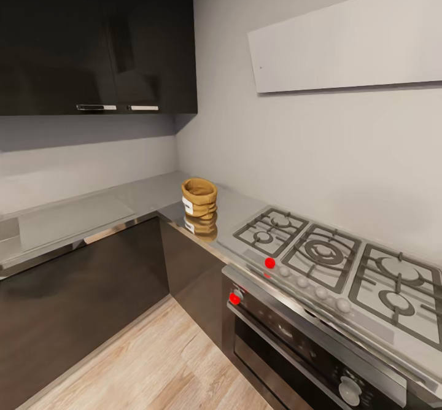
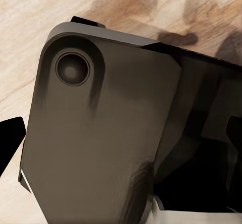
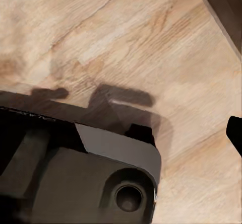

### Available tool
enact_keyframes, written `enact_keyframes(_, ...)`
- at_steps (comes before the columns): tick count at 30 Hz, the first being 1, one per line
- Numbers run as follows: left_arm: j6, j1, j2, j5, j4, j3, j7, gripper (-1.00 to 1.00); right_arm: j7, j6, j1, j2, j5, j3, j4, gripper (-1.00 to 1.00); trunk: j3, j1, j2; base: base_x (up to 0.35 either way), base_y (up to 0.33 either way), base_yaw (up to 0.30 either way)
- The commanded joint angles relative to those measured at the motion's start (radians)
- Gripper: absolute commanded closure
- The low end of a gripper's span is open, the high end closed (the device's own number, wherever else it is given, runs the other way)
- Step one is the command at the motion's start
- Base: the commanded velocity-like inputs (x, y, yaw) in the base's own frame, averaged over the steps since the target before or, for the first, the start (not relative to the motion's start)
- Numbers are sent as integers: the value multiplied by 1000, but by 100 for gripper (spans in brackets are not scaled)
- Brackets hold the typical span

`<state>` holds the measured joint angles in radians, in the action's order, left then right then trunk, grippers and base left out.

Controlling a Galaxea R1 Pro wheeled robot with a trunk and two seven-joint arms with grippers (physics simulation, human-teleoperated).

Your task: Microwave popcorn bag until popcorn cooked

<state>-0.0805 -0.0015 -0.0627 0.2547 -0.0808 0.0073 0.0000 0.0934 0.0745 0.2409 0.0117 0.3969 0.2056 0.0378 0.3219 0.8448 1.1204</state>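
The popcorn bag (image 1: 199,197) stands upright on the bench (image 1: 147,196), at about the centre of the head view, close to the inner corner where two runs of worktop meet. Nothing holds it, so by my reading the task has hardly begun: the bag has yet to be lifted, carried to a microwave, shut in and heated.

The bag is a squat tan sack of coarse, burlap-like weave with a thick rolled rim and a white label band on its side; it looks soft and crushable. The bench is a smooth grey slab, glossy enough to mirror the bag just below it. Toward 4 o'clock lies a gas hob (image 1: 334,259) with grey cast grates, pale round knobs and one red knob, and under it a black-and-steel oven (image 1: 307,342). Dark glossy cabinets (image 1: 98,42) hang at 11 o'clock, and a flat white hood (image 1: 344,38) at 1 o'clock.

Both wrist views look down on pale wood plank floor (image 3: 126,43) past dark, rounded machine parts (likely the robot's own body). Whether either claw is released or clenched I cannot tell.
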Motion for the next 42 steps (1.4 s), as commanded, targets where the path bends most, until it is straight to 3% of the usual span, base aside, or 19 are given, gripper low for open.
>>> enact_keyframes(1,-2,0,0,5,0,0,0,-100,1,-3,0,24,24,-29,56,-100,1,0,1,0,0,0)
enact_keyframes(5,-2,0,0,5,-1,0,0,-100,5,-122,0,44,36,-65,228,-100,1,0,1,0,0,0)
enact_keyframes(6,-2,0,0,5,-1,0,0,-100,11,-204,0,46,35,-71,341,-100,1,0,1,0,0,0)
enact_keyframes(8,-2,0,0,5,-1,0,0,-100,26,-255,0,47,34,-74,422,-100,1,0,1,0,0,0)
enact_keyframes(11,-2,0,0,5,-1,0,0,-100,122,-400,0,48,35,-78,592,-100,1,0,1,0,0,0)
enact_keyframes(15,-2,0,0,5,-1,0,0,-100,218,-538,0,64,36,-85,768,-100,1,0,1,0,0,0)
enact_keyframes(21,-2,0,0,5,-1,0,0,-100,251,-709,0,104,29,-264,1004,-100,1,0,1,0,0,0)
enact_keyframes(24,-2,0,0,5,-1,0,0,-100,253,-783,0,163,30,-301,1107,-100,1,0,1,0,0,0)
enact_keyframes(27,-2,0,-1,5,0,0,0,-100,252,-909,7,163,28,-340,1218,-100,1,0,1,0,0,0)
enact_keyframes(31,-2,0,-2,5,1,0,0,-100,251,-1035,85,163,25,-351,1301,-100,1,0,1,0,0,0)
enact_keyframes(37,-2,0,-2,5,1,-1,0,-100,249,-1122,326,163,19,-353,1312,-100,1,0,1,0,0,0)
enact_keyframes(38,-2,0,-2,4,1,-1,0,-100,247,-1122,398,163,-13,-353,1308,-100,1,0,1,0,0,0)
enact_keyframes(42,-2,0,-2,3,1,-1,0,-100,236,-1122,535,163,-101,-353,1281,-100,1,0,1,0,0,0)
